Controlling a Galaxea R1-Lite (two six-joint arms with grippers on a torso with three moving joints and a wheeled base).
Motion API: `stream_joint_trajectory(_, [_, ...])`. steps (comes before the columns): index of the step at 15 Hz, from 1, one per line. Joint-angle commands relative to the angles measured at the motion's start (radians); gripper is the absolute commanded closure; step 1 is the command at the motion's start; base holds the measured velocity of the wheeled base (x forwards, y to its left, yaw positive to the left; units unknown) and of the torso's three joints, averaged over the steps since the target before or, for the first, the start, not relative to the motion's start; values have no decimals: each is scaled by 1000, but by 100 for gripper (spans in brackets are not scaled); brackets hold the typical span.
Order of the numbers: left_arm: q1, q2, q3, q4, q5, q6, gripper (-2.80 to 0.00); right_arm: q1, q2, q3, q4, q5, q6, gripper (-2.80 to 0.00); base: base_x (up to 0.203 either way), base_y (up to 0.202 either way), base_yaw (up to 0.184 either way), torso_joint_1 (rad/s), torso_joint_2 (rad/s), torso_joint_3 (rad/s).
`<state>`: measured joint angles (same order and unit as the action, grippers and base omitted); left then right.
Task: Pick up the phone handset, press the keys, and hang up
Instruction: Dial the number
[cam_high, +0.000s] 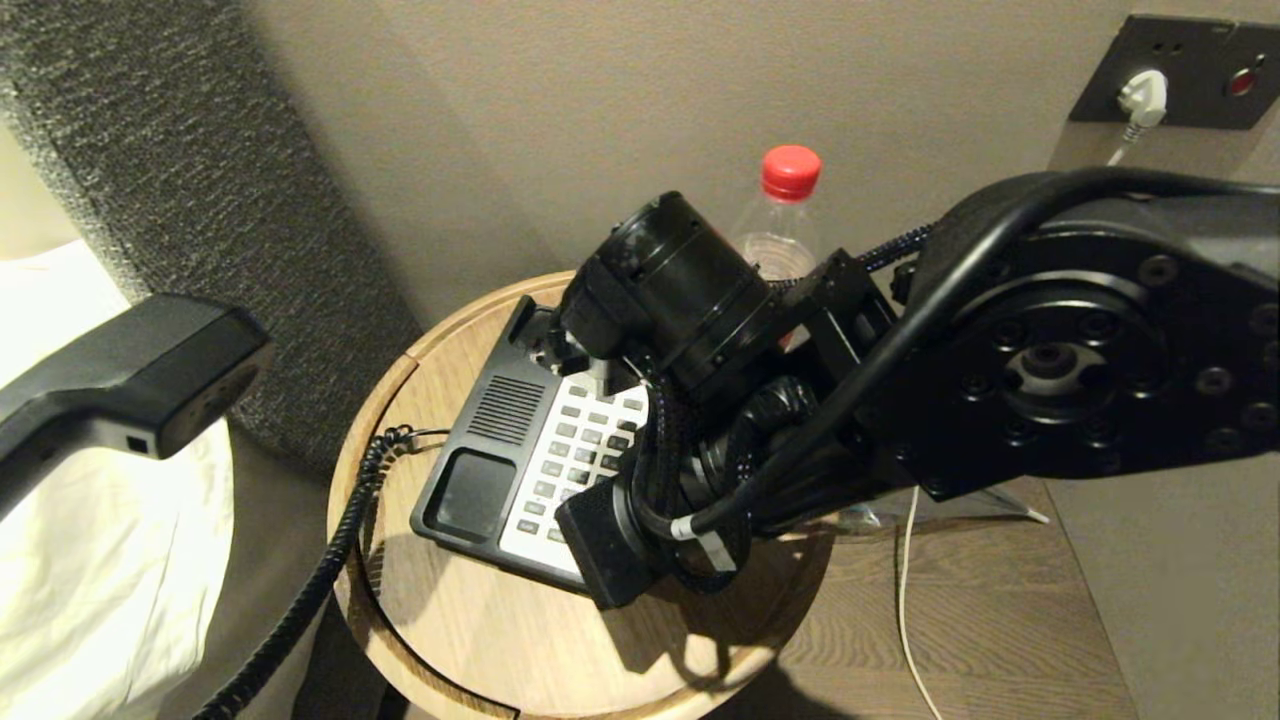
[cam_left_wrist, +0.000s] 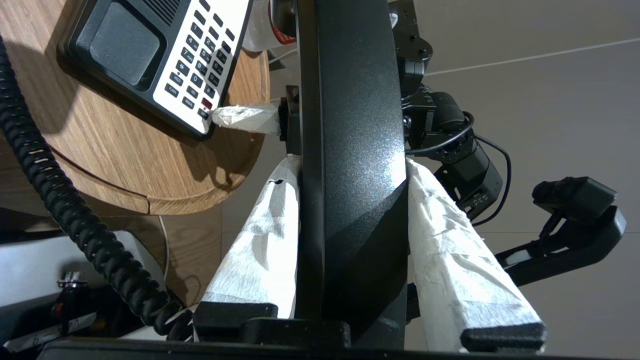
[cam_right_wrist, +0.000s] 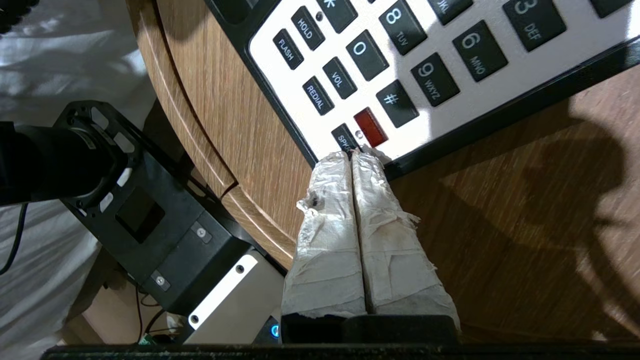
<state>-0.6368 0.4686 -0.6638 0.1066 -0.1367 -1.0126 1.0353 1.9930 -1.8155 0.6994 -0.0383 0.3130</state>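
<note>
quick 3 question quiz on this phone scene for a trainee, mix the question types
1. True or false: the handset rests on the phone base.
2. Which gripper is at the keypad? A) left B) right C) neither
3. Fill in: the bottle behind the phone has a ___ cap.

Key
1. False. The left gripper holds the handset off the table, to the robot's left, with its coiled cord hanging over the table edge.
2. B. The right gripper, fingers together, has its tips at the keypad's bottom corner, by the red key.
3. Red.
</note>
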Motion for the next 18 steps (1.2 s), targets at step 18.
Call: stream_joint_trajectory(18, [0,-8,12,-1,-1,-4,0,-2,27,4,-10,0,-4,0,0,0,0,0,0,0])
